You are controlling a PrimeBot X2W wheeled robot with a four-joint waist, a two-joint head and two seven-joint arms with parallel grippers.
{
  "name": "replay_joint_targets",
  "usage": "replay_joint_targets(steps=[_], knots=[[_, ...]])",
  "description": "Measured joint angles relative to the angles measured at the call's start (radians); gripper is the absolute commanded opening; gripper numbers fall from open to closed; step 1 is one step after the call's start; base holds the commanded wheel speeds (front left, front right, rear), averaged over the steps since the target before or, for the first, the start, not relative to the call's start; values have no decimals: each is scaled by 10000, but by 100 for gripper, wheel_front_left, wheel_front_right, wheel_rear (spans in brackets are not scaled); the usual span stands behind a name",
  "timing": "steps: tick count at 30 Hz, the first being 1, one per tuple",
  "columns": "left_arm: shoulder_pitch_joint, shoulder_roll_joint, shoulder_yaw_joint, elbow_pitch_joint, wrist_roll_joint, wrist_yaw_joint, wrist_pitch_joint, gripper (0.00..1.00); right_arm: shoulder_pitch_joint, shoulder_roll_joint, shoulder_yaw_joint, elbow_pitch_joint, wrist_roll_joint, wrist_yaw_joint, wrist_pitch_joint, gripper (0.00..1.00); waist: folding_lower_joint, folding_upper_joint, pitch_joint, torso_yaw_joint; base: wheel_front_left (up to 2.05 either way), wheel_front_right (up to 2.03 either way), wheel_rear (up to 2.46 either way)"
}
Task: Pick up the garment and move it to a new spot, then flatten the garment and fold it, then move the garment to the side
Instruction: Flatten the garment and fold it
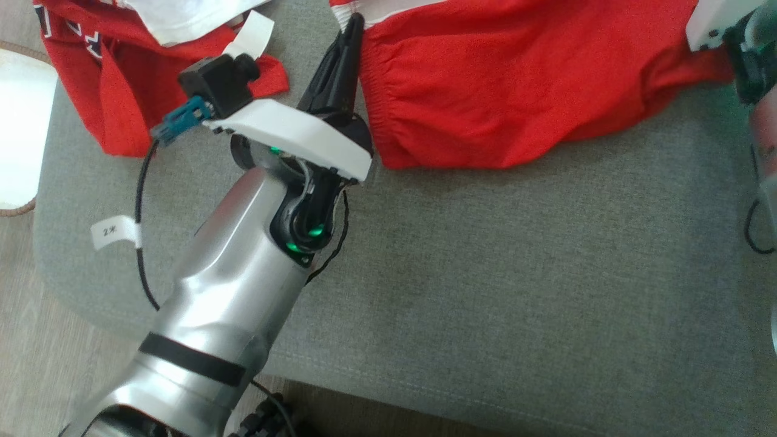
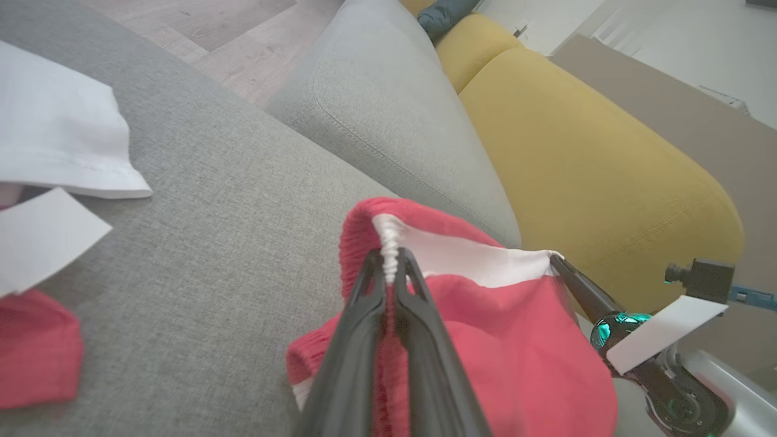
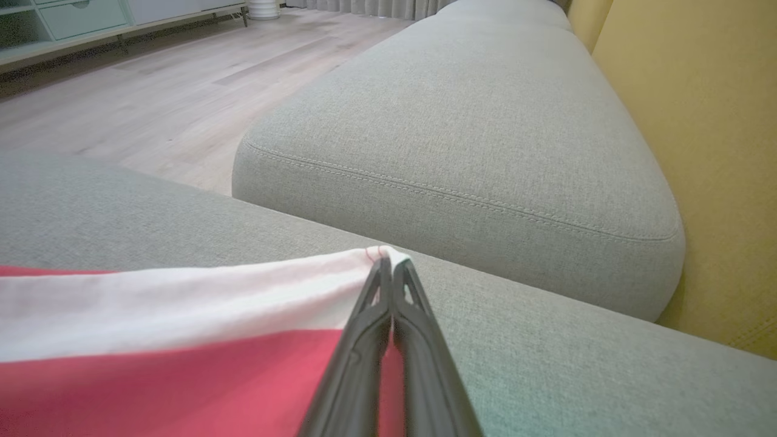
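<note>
The garment (image 1: pixel 516 79) is red with a white band and hangs stretched between my two grippers over the grey sofa seat (image 1: pixel 485 273). My left gripper (image 1: pixel 351 30) points up the head view, shut on the garment's gathered white edge. The left wrist view has the left gripper (image 2: pixel 390 262) pinching that ribbed edge, with red cloth (image 2: pixel 516 358) drooping below. In it my right gripper (image 2: pixel 555 260) grips the far white corner. From the right wrist, my right gripper (image 3: pixel 388 264) is shut on the tip of the white band (image 3: pixel 182 297).
A second red garment (image 1: pixel 91 79) with navy and white trim and a white cloth (image 1: pixel 182 18) lie at the seat's far left. A paper tag (image 1: pixel 115 233) sits near the seat's left edge. A yellow backrest (image 2: pixel 576 152) and another grey cushion (image 3: pixel 485 121) stand beyond. Wooden floor (image 3: pixel 152 103) surrounds the sofa.
</note>
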Motion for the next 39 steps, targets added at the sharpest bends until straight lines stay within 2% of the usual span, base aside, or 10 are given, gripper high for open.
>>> replay_joint_targets(steps=[3,4,5,6,15,27,28,29,31,39], knots=[[-221,0,-244,96,-35,251,0,5,-239,35,-224,412,-313,0,-8,0,0,0,63,52,0,0,0],[-261,-2,-305,96,-42,299,0,39,-249,54,-293,514,-368,0,-13,9,0,0,78,56,0,0,0],[-279,-2,-320,96,-42,351,0,95,-249,81,-372,633,-428,0,-38,67,0,0,97,54,0,0,0],[-284,-4,-334,96,-44,422,-2,100,-250,102,-470,784,-491,0,-36,100,-1,0,119,51,0,0,0],[-140,0,-286,249,414,1041,0,100,-247,174,-1197,1469,-562,0,-347,100,-1,0,6,-32,0,0,0],[1024,4,81,188,1210,1212,0,100,269,387,-105,2286,520,0,746,100,-1,0,-531,-284,0,0,0],[1077,2,92,157,1243,1212,0,100,266,393,12,2286,681,0,957,88,-1,1,-581,-296,0,0,0],[1123,2,111,150,1325,1233,0,100,267,414,169,2288,817,0,1195,50,-1,0,-629,-309,0,0,0],[1243,4,217,125,1488,1300,0,100,309,497,497,2280,1122,0,1549,0,-1,0,-739,-342,0,0,0],[2137,12,662,148,2596,1404,0,100,1599,663,1106,1486,2884,0,1400,0,-1,1,-1388,-609,0,0,0]])
